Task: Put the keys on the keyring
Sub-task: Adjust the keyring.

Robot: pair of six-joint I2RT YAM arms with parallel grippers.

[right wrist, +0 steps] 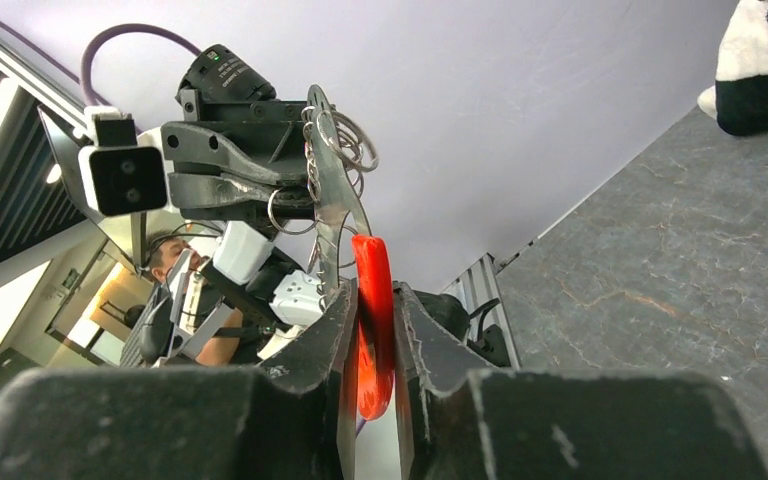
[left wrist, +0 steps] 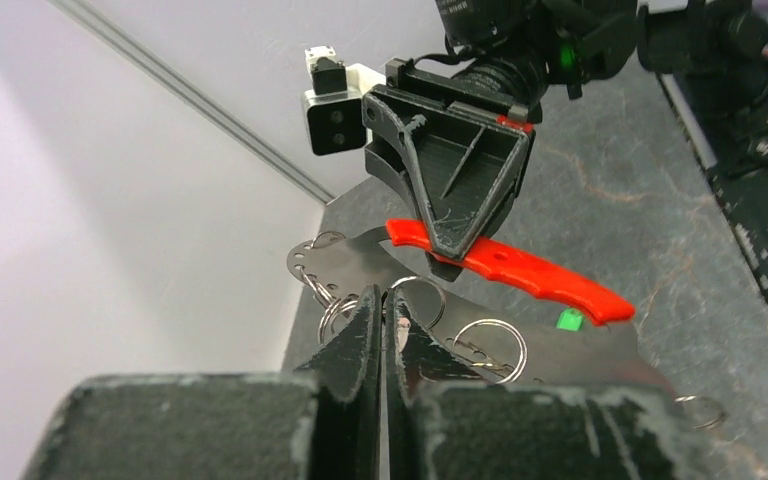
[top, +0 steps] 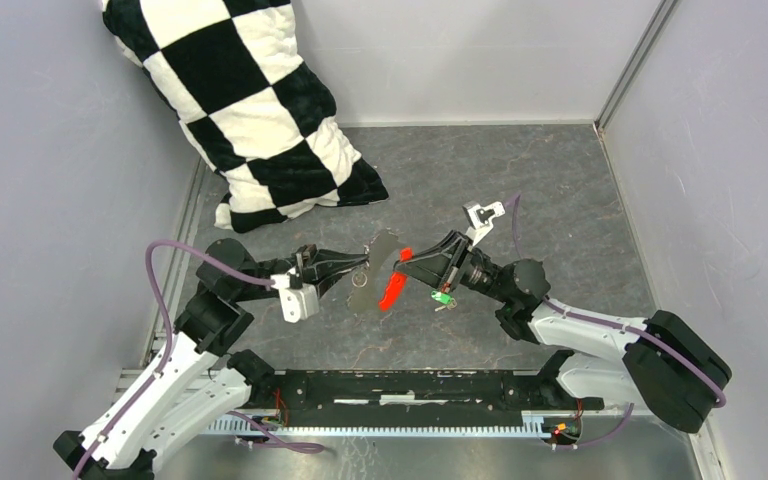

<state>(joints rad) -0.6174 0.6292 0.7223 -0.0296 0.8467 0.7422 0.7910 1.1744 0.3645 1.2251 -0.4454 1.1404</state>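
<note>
Both arms meet over the middle of the grey worktop (top: 520,180), their tools close together and raised off its surface.

Right tool (top: 412,262): clenched. The right wrist view shows both fingers pressed against the flat sides of the red tag (right wrist: 372,270), which stands on edge between them. In the left wrist view the tag runs out to the right of the grip and tilts down that way, with most of its length free.

Left tool (top: 352,268): clenched, the fingertips all but touching. A thin silvery ring (left wrist: 415,290) of the keyring (top: 392,290) comes out from between the tips. Whether the fingers pinch that ring alone or also the flat silvery metal plate (left wrist: 350,255) beside it cannot be told. The plate lies under and behind the red tag. It carries a row of small holes along its left edge and several loose split rings (left wrist: 490,345), which overlap one another.

Keyring position: held in the air between the two tools, with the tag end at the right tool and the ring end at the left.

Key (top: 443,297): the green head shows just near of the right tool in the overhead view, right of the tag's lower end. In the left wrist view it shows just past the plate's edge. It is in neither tool. Whether it lies on the worktop or hangs cannot be told, nor whether it is threaded on any ring.

A black-and-white chequered pillow (top: 250,110) leans in the far left corner, well apart from the arms
</note>
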